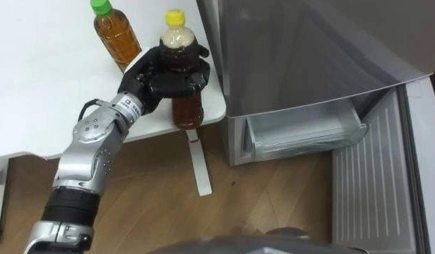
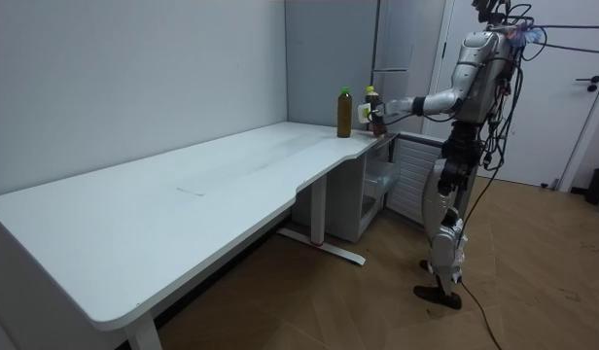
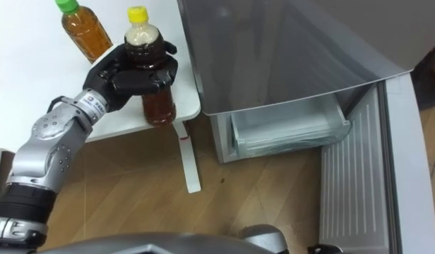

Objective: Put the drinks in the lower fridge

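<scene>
At the table's corner beside the fridge, the yellow-cap bottle is being gripped by the left hand, fingers curled round its body; whether it is being lifted clear cannot be told; the green-cap bottle is being left standing just behind it; the fridge's lower drawer is being shown open, no drink visible inside; by this judgement, the first carry is only being started, and both bottles are still to be stored.
</scene>
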Motion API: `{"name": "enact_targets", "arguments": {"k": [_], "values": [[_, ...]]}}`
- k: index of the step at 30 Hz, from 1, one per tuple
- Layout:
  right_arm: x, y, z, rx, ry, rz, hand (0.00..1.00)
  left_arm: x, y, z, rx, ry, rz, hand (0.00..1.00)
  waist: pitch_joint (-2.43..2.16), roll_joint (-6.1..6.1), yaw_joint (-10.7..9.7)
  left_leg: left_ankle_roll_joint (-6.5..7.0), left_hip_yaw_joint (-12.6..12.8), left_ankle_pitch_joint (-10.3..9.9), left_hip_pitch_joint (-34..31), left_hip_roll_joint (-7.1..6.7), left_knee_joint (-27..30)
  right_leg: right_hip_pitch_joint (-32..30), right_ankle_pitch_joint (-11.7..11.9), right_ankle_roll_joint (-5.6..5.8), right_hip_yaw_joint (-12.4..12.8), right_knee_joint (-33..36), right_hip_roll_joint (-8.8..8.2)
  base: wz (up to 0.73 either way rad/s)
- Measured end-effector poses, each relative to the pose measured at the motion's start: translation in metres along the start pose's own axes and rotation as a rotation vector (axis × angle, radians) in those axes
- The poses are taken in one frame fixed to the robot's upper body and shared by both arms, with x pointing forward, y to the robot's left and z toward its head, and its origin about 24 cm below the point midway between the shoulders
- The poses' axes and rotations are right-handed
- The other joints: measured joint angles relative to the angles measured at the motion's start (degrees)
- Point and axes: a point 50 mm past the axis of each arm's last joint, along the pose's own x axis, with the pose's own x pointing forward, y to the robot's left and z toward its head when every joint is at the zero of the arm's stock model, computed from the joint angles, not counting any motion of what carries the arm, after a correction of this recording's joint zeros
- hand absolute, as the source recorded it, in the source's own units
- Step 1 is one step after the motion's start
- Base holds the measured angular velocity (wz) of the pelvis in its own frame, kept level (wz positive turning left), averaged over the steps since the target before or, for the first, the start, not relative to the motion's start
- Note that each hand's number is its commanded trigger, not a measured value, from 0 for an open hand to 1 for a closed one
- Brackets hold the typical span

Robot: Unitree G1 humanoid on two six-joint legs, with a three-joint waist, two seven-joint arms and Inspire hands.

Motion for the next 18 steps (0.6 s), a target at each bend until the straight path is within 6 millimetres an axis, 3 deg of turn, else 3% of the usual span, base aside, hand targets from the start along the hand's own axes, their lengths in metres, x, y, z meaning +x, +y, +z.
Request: {"name": "enact_targets", "arguments": {"k": [8,12,18], "values": [[0.000,0.000,0.000,0.029,-0.003,-0.007,0.00,0.001,-0.002,-0.001,-0.001,0.003,-0.002,1.00,0.05,0.11,0.4,-0.01,0.3,0.0,0.1,0.00,0.1,-0.3,0.0,0.00,0.3,0.0,-0.02,-0.01],[0.000,0.001,0.001,0.022,-0.007,-0.003,0.00,0.001,-0.002,0.001,0.001,-0.003,-0.006,1.00,0.19,-0.52,0.3,-0.01,0.4,0.0,-0.1,0.00,0.1,-0.3,0.0,-0.01,0.4,0.0,-0.01,0.00],[0.000,0.001,0.004,0.020,-0.020,-0.005,0.00,0.001,-0.012,0.021,0.054,-0.070,-0.040,1.00,-0.04,-1.34,0.7,-0.01,0.3,0.0,-1.1,-0.01,0.3,-1.0,0.0,-0.01,0.0,-0.1,-0.04,0.01]]}}
